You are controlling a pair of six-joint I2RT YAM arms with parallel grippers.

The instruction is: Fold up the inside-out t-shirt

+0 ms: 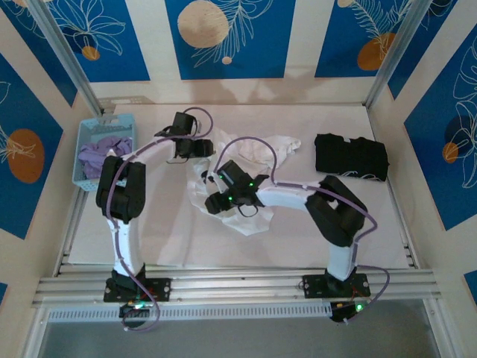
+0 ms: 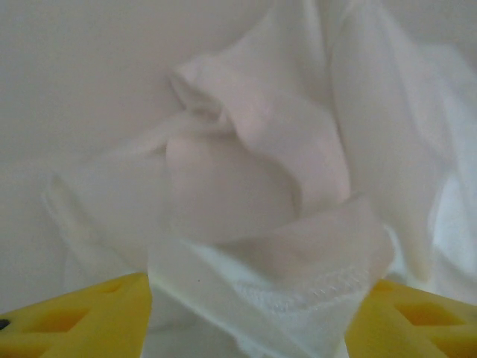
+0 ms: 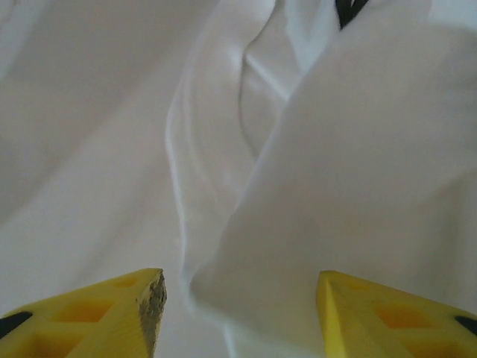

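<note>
Lying crumpled, the inside-out t-shirt [image 1: 277, 146] is found mid-way across the surface [image 1: 373, 227], not folded at all yet, so basically everything's left. The left hand [image 2: 250, 302] and right hand [image 3: 240, 282] are spread wide over cloth, nothing gripped.

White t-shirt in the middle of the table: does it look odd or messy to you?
Yes. The large white cotton t-shirt lies crumpled in a twisted heap instead of flat, its stitched hem bunched between the left arm's yellow fingers. The folded black garment beside it looks tidy.
</note>
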